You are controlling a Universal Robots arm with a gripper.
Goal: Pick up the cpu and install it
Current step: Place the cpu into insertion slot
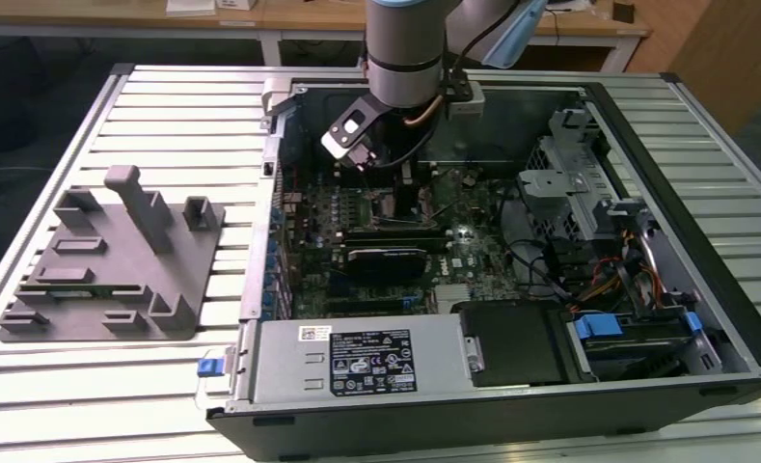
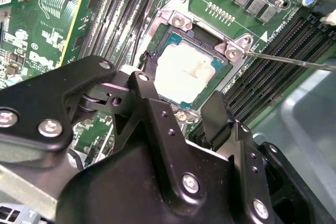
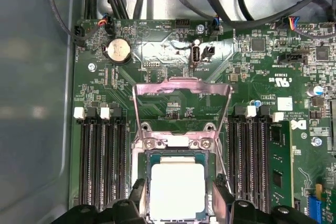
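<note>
Straddling the cpu (image 3: 177, 187) in its socket (image 3: 176, 141), the gripper's (image 3: 180, 199) jaws stand just wider than it — light, stiff, fragile; hold by opposite edges.

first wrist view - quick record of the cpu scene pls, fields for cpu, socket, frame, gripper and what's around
cpu: lying flat in the socket, silver top up
socket: on the green motherboard, holds the cpu
retention frame: standing open, not closed over the cpu
gripper: low over the socket, centred on the cpu
memory slots: flank the socket on both sides
coin battery: on the board beyond the open frame
grey fixture: on the table, at the exterior view's left of the computer case
</note>
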